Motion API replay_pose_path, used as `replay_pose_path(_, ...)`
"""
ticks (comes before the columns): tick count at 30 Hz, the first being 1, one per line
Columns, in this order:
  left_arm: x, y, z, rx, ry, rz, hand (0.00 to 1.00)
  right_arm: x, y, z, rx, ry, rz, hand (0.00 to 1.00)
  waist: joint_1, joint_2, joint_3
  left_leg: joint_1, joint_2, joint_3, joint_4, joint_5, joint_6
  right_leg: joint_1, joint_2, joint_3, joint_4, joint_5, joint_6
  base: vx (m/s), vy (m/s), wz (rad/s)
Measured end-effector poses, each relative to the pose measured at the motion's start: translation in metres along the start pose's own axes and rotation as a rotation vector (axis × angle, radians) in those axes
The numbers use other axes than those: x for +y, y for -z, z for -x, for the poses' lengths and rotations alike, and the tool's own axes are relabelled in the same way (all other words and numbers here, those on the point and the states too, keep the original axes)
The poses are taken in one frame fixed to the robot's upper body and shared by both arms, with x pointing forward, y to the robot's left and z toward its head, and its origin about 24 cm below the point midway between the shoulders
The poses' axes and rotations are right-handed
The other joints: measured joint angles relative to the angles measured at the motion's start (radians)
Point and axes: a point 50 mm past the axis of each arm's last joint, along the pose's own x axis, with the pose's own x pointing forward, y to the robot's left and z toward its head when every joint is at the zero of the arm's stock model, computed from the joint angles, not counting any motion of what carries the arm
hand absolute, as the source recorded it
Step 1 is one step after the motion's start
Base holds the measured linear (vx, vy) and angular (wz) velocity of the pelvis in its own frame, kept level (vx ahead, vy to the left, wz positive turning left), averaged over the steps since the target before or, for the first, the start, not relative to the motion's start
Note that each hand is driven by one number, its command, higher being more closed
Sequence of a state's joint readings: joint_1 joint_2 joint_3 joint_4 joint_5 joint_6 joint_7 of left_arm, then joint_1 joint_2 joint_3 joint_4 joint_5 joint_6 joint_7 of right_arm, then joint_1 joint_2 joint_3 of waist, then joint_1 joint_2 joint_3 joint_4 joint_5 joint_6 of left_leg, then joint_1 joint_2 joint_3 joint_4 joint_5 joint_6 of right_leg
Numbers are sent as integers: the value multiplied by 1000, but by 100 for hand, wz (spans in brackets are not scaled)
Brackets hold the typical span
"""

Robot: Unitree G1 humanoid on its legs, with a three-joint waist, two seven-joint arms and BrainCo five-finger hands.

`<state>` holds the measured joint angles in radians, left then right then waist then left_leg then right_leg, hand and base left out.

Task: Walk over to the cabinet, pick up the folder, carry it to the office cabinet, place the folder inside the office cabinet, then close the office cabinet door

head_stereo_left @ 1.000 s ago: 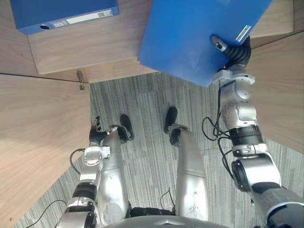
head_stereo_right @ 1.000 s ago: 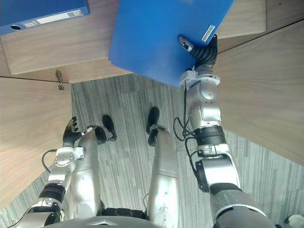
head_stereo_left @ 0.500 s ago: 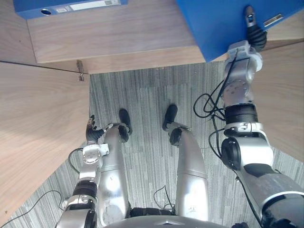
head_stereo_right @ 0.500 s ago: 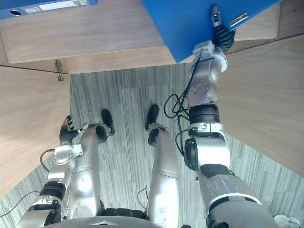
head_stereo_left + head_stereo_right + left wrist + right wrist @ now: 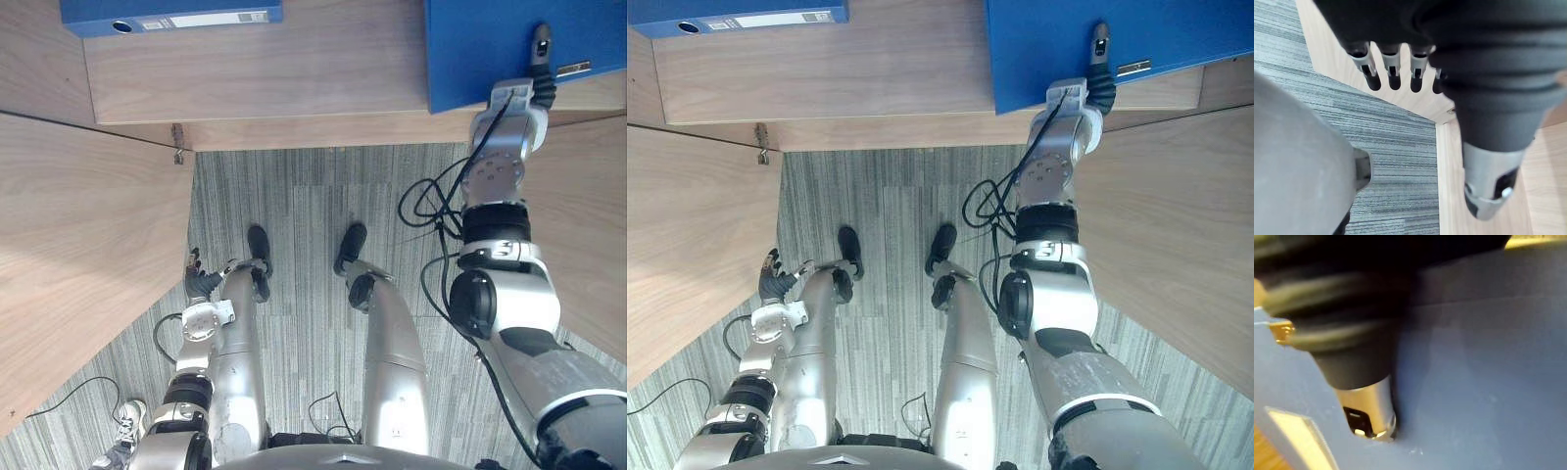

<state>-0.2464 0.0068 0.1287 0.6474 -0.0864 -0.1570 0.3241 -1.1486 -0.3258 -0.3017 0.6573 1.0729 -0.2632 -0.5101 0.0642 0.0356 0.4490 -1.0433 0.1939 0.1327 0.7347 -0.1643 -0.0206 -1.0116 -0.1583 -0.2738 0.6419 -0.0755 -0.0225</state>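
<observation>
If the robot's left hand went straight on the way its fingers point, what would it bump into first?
Probably the wooden cabinet near its door hinge, ahead of the left hand; depth is unclear.

Bright, even, diffuse light is spread over the shelf [image 5: 294, 78] and the carpet [image 5: 304, 196]. A darker band of shade is laid along the shelf's near edge. In the right wrist view the folder [image 5: 1488, 357] is rendered dim, shaded by the right hand [image 5: 1352, 347] close over it.
</observation>
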Motion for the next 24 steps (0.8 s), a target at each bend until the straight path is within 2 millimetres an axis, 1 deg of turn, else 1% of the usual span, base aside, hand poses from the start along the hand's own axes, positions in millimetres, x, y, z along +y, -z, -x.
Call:
replay_pose_path(5, -3, 0, 1, 0, 6, 10, 0, 11, 0, 0, 13, -15, -40, 0, -1, 0, 0, -1, -12, -5, -23, 13, -2, 1, -10, -14, -8, 0, 0, 13, 0, 9)
replay_pose_path(11, -7, -2, 1, 0, 8, 23, 0, 9, -3, 1, -11, -6, -52, 0, 12, 0, 0, -1, -15, -9, -25, 16, -1, 4, -12, -18, -7, 0, 0, 1, -2, 2)
replay_pose_path(13, -9, -2, 1, 0, 14, 22, 0, 4, -7, 1, -32, 6, -61, 0, 14, 0, 0, 1, -19, -13, -30, 20, -1, 7, -15, -20, -7, 0, 0, 1, -7, 10)
replay_pose_path(15, -13, -1, 3, 4, 26, 22, 0, -6, -13, 3, -63, 17, -75, 0, 17, 0, 0, 10, -27, -15, -42, 26, 0, 17, -22, -24, -9, -1, 2, 6, -5, 13)
replay_pose_path(18, -15, -1, 3, 7, 31, 22, 0, -14, -17, 7, -91, 19, -108, 0, 17, 0, 0, 14, -28, -14, -42, 26, 0, 22, -23, -23, -10, -1, 2, 3, -2, 2)
replay_pose_path(24, -15, -1, 3, 14, 33, 21, 0, -25, -16, 9, -98, 46, -119, 0, 14, 0, 0, 15, -26, -9, -42, 26, 0, 22, -20, -22, -13, -1, 1, 0, 0, 0)
